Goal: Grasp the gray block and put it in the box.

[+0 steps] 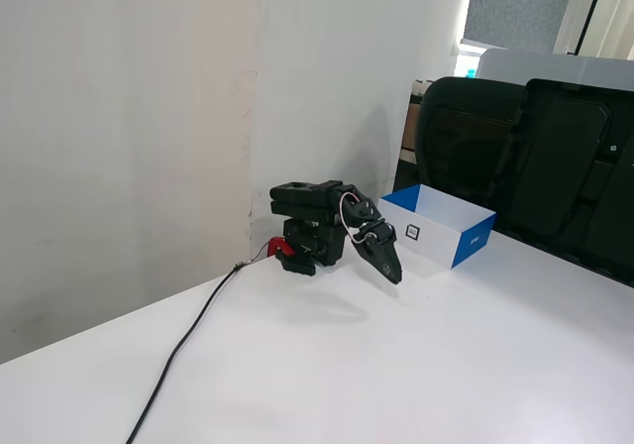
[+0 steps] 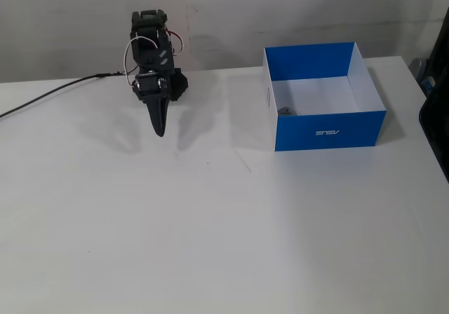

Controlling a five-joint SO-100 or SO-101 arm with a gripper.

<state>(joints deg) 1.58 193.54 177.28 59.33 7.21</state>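
Note:
The box (image 2: pixel 328 130) stands on the white table at the upper right of a fixed view, with two blue walls and two white ones. In the other fixed view the box (image 1: pixel 472 246) shows its white side with the small black label. The gray block (image 2: pixel 286 110) lies inside the box, at its near left corner; the box wall hides it in the other fixed view. My gripper (image 2: pixel 160 132) is shut and empty, pointing down over the table well left of the box. It also shows in the other fixed view (image 1: pixel 394 277), folded close to the arm's base.
The arm's base (image 1: pixel 307 236) sits by the white wall at the table's back edge. A black cable (image 1: pixel 188 340) runs from it across the table. Black chairs (image 1: pixel 540 157) stand behind the box, past the table's edge.

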